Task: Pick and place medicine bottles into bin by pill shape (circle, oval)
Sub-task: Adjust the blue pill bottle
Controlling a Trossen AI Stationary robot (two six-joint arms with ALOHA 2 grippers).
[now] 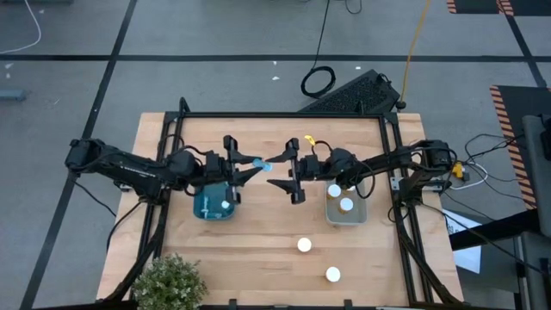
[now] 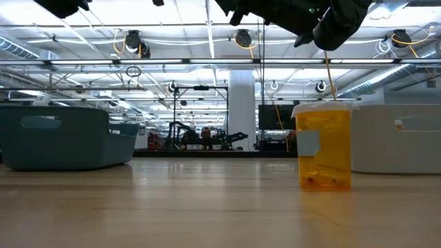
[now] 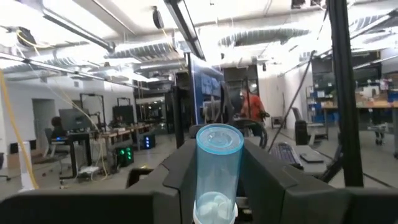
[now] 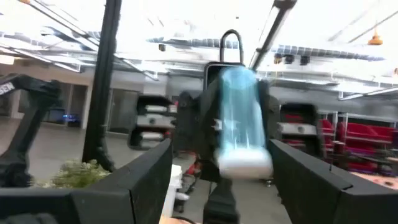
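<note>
A light-blue see-through medicine bottle [image 1: 263, 164] with a white cap [image 4: 245, 165] hangs above the table's middle, and my left gripper [image 1: 253, 167] is shut on it. My right gripper [image 1: 291, 172] stands open just right of the bottle, facing it and touching nothing. One white-capped bottle [image 1: 225, 205] is in the blue bin [image 1: 207, 210]. Two bottles [image 1: 334, 191] are in the pale bin [image 1: 357, 219]. Two more bottles [image 1: 304, 244] [image 1: 332, 275] stand on the table near its front; the low view shows one amber bottle [image 2: 324, 146]. My left gripper pinches the blue bottle between its two fingers [image 3: 171, 183] with the cap end [image 3: 214, 208] free. The fingers come level from the table's left and lie along the bottle. The bottle sticks out past the fingertips toward my right gripper, lifted clear of the table.
A potted plant [image 1: 168, 284] stands at the near left corner. A black frame [image 1: 284, 114] runs round the table's back and sides. A keyboard [image 1: 355, 93] and cables lie on the floor beyond. Bare wood shows between the bins and the front edge.
</note>
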